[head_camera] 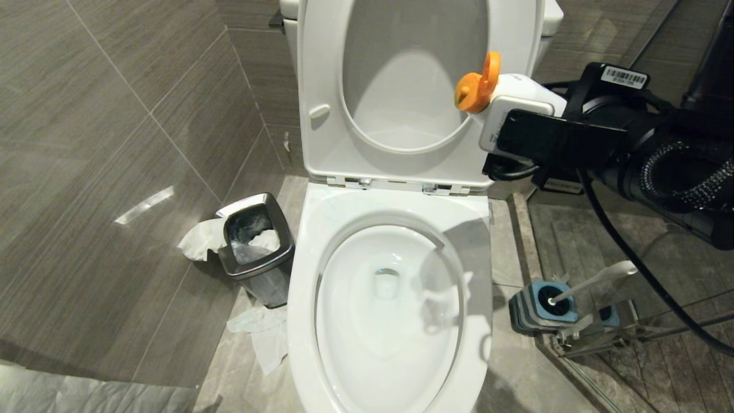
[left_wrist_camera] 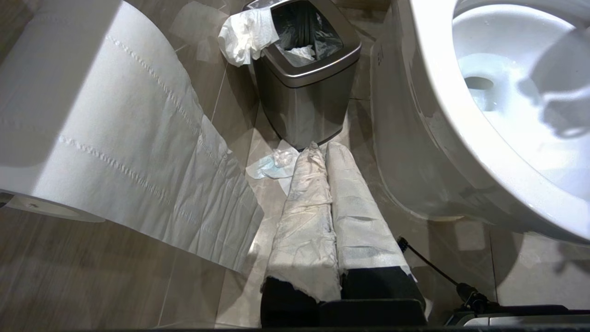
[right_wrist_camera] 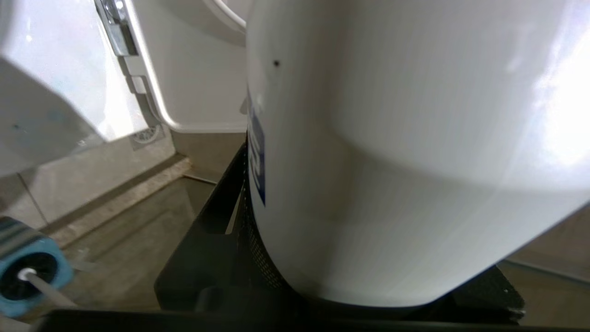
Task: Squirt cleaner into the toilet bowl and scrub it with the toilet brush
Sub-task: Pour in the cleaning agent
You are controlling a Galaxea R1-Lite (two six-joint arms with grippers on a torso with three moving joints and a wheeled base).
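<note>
R tool (head_camera: 519, 129) level, clamping cleaner bottle (head_camera: 516, 97) above toilet bowl (head_camera: 390, 396).

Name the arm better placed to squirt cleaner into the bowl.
Right. The right gripper holds the cleaner bottle beside the raised seat, above the toilet bowl; the left gripper is shut, low by the bin.

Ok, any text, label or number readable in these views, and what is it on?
White barcode sticker on the right arm: barcode with a line of small print, too small to read.
Blue label patch on the white cleaner bottle in the right gripper: cut off edge-on, unreadable.
Nothing else carries text.
</note>
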